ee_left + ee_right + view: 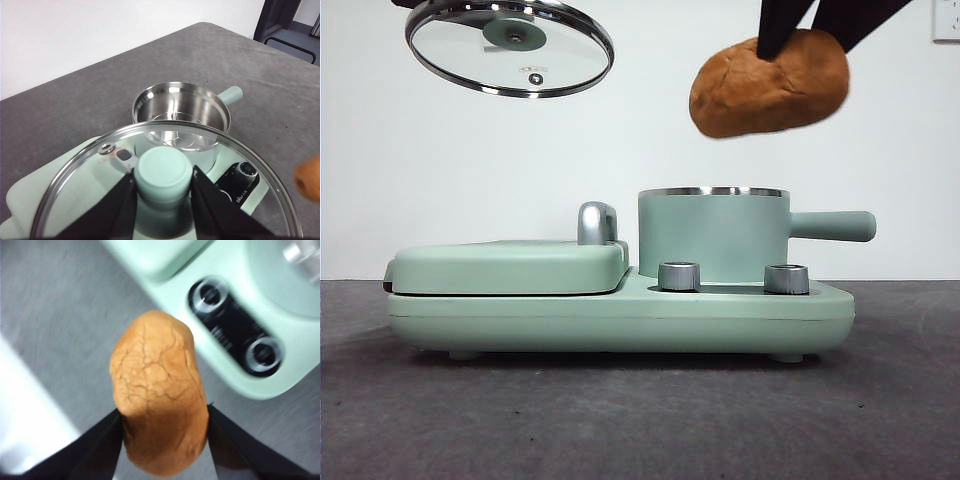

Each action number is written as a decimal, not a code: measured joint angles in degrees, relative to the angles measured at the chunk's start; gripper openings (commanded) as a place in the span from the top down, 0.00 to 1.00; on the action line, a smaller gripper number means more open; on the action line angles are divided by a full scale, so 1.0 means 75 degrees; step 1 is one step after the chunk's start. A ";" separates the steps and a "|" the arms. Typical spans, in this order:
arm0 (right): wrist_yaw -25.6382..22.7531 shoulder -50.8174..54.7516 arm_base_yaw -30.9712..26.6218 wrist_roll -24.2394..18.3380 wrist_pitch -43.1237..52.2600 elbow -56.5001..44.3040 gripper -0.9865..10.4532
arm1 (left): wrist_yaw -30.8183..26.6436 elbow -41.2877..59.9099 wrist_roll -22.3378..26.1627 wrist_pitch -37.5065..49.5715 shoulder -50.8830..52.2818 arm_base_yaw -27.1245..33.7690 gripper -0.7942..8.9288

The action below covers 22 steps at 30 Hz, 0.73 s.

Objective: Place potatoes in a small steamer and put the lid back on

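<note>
Front view: right gripper [807, 35] clamps potato [770, 82] aloft.

Cracked orange-brown potato [770, 82] airborne at 1 o'clock above open mint steamer [713, 235], empty steel inside; glass lid [510, 47] tilted, aloft at 11 o'clock.

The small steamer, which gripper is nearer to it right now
Right. The right gripper holds the potato in the air in front of the small steamer. The left gripper holds the lid raised off to the side, above the griddle cover.
</note>
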<state>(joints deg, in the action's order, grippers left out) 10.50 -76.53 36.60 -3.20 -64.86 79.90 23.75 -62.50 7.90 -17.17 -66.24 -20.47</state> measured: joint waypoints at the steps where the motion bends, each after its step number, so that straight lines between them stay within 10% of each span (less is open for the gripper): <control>1: -0.0003 -0.0003 -0.0119 -0.0003 0.0152 0.0020 0.74 | 0.0000 0.0000 0.0000 0.0000 0.0000 0.0000 0.90; 22: 0.0149 -0.2081 -0.1209 -0.0379 0.1539 0.0973 0.74 | 0.0000 0.0000 0.0000 0.0003 0.0000 0.0000 0.90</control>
<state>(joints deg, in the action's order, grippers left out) 11.62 -92.14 27.53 -6.04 -53.32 87.20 23.75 -62.50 7.90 -17.15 -66.24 -20.47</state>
